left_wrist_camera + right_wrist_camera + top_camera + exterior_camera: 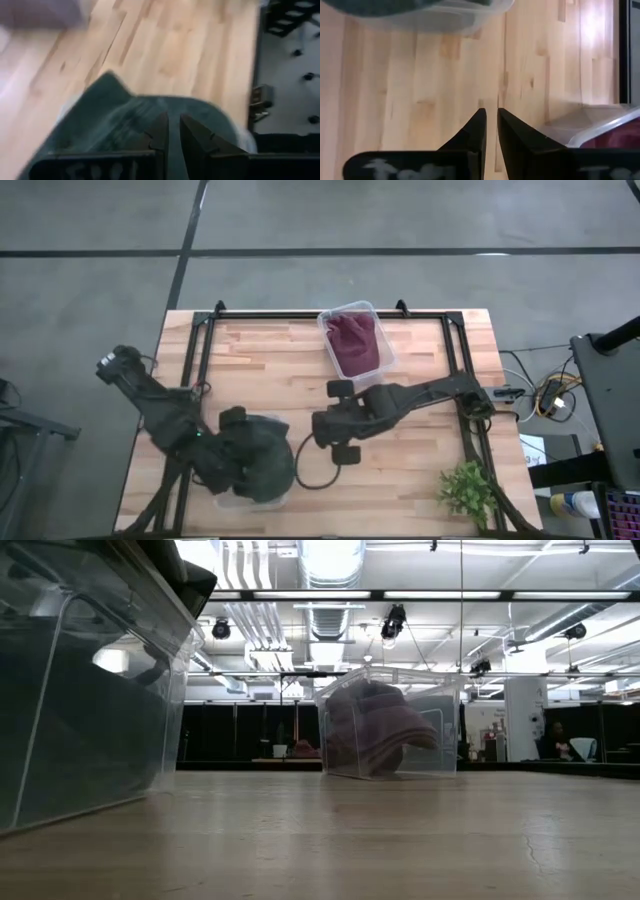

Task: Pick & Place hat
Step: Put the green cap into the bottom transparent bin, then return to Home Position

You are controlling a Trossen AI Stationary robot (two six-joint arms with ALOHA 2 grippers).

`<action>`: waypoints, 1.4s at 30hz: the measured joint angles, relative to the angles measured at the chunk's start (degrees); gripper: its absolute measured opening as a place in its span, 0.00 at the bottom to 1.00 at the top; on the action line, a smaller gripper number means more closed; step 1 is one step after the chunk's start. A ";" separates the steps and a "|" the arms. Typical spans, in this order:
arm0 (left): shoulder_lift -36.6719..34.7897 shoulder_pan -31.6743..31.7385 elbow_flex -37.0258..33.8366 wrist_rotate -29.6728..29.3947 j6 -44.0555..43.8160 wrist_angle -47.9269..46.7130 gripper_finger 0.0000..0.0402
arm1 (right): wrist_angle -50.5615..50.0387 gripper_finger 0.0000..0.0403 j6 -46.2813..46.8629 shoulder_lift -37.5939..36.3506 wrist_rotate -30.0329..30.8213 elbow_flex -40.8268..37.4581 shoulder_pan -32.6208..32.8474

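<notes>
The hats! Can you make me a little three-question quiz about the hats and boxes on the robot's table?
1. True or false: the maroon hat lies inside a clear bin at the table's far edge.
2. What colour is the hat under the left gripper? A) yellow B) dark green C) white
3. Fill in: the right gripper hovers over bare ____, holding nothing.

Key:
1. True; the low view shows it through the bin's walls.
2. B; the left gripper's fingers are nearly together on the dark green hat, at the near clear bin.
3. Table; its fingers are almost closed.
</notes>
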 joint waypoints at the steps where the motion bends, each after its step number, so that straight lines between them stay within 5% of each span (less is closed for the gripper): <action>1: -0.02 0.45 -1.68 0.60 -1.20 0.59 0.10 | -0.41 0.11 0.54 -0.19 0.47 0.00 0.48; 4: -0.04 1.80 -6.42 4.12 -0.49 7.94 0.10 | -0.86 0.11 1.95 -0.24 2.33 0.00 1.86; 9: -0.11 5.11 -15.18 20.08 0.45 21.01 0.10 | -0.88 0.11 4.61 -0.46 4.39 0.00 3.24; 18: -0.70 6.68 -23.15 38.85 -13.41 15.89 0.10 | -0.87 0.11 6.60 -0.44 5.66 0.00 4.77; 26: -1.20 7.11 -24.58 40.66 -15.91 12.68 0.10 | -0.79 0.11 6.24 -0.44 7.04 0.00 4.86; 35: -0.09 7.92 -36.09 46.34 -17.28 15.26 0.10 | -0.51 0.11 6.00 -0.40 7.26 0.00 4.86; 42: -2.59 8.07 -31.47 42.50 -16.37 15.90 0.10 | -0.44 0.11 5.60 -0.40 8.51 0.00 4.82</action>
